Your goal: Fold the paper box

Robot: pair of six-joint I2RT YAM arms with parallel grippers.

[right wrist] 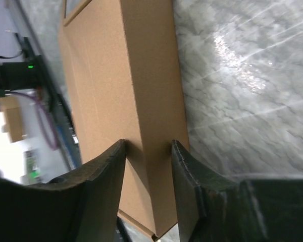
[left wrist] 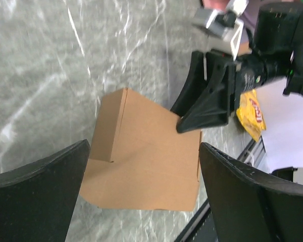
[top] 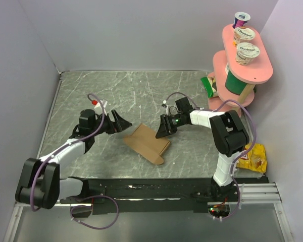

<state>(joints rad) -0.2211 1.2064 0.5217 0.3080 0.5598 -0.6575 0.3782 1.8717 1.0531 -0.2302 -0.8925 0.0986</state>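
Observation:
The paper box (top: 147, 142) is plain brown cardboard, lying partly folded on the grey marbled table between the two arms. In the left wrist view the box (left wrist: 146, 166) lies flat with one side panel raised at its left. My left gripper (top: 125, 123) is open and empty, just left of the box, its jaws wide apart above it (left wrist: 144, 146). My right gripper (top: 161, 132) is at the box's right edge. In the right wrist view its jaws (right wrist: 147, 148) stand apart, straddling a raised fold of the box (right wrist: 106, 75), with the tips at the cardboard.
A pink three-tier shelf (top: 245, 50) with yoghurt cups stands at the back right, a green packet (top: 208, 85) beside it. A yellow snack bag (top: 253, 157) lies at the right, by the right arm's base. A black rail (top: 156, 189) runs along the near edge. Walls close in left and right.

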